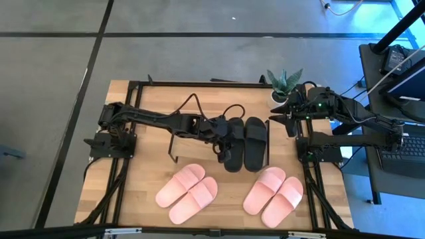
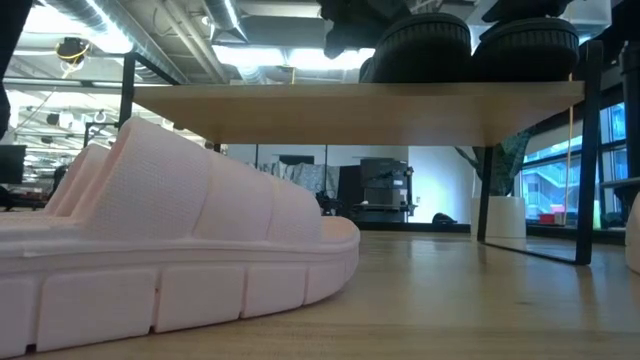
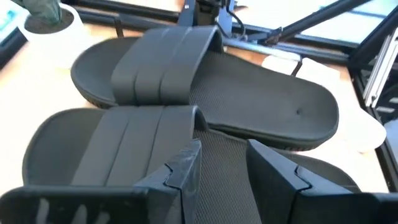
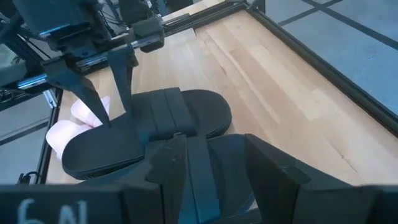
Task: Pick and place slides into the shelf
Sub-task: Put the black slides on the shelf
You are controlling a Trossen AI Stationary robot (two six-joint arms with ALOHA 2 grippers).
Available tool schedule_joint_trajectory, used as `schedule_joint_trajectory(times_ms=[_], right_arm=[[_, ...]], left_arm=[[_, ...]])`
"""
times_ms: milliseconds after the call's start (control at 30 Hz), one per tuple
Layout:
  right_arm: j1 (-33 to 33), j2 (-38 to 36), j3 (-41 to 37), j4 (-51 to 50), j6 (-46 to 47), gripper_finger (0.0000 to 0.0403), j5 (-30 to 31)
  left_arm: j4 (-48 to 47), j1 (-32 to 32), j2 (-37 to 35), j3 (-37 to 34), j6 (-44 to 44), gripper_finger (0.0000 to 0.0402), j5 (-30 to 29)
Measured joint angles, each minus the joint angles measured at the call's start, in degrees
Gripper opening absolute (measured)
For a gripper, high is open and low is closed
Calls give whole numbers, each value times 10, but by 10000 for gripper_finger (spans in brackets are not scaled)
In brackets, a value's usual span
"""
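The pink slides [image 1: 188,192] look like light, springy foam, so pinching across the wide strap should hold best. Left gripper [image 3: 224,154] hangs over the black slides [image 1: 255,143] and right gripper beside the plant, fingers apart, gripping nothing

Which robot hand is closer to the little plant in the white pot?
Right. The right gripper sits just beside the plant; the left gripper is farther away, over the black slides.

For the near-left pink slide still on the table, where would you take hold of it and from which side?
Grip the pink slide across its wide strap, coming straight down from above. It lies flat and sole-down on the table, tilted diagonally, touching its partner along one side, so side walls are crowded. The raised strap arches over an open gap, which should let one finger slip under.
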Motion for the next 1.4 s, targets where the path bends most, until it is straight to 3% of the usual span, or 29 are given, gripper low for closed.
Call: schedule_joint_trajectory(times_ms=[533,1400], right_arm=[[0,0,0,0,0,159,0],[0,0,0,0,-3,159,0]], left_arm=[[32,-6,9,0,-2,119,24],[59,10,19,-1,-16,119,1]])
